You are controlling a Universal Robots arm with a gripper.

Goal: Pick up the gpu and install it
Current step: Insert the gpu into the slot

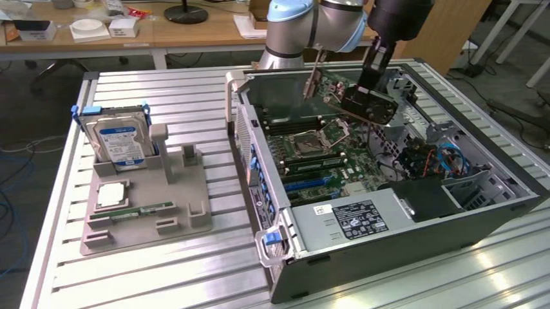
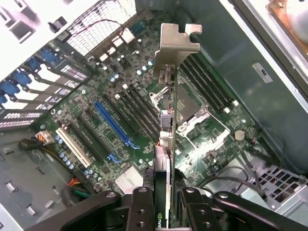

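One open computer case (image 1: 387,238) lies on its side on the slatted metal table (image 1: 154,90), its upper side uncovered, so the motherboard (image 1: 318,161) is reachable from above but fenced by the case walls all round. Loose cables (image 1: 429,161) crowd the end at the exterior view's right. The middle of the board, around the processor socket (image 1: 308,143), lies bare.

The robot arm (image 1: 318,22) leans in over the far wall of the case. Its gripper (image 1: 368,103) is closed narrowly on the gpu (image 1: 331,89), with the fingers (image 2: 139,207) pressed against both flat faces of the card's near end.

The gpu hangs over the board inside the case opening and appears clear of it. In the wrist view it is seen edge-on, its long axis running straight away from the gripper to its metal bracket (image 2: 175,41), above the socket and beside the blue slot (image 2: 113,122). In the exterior view the bracket end points to the exterior view's left.

Well apart, a grey tray (image 1: 146,193) holds a hard drive (image 1: 120,145) and a memory stick (image 1: 142,210).
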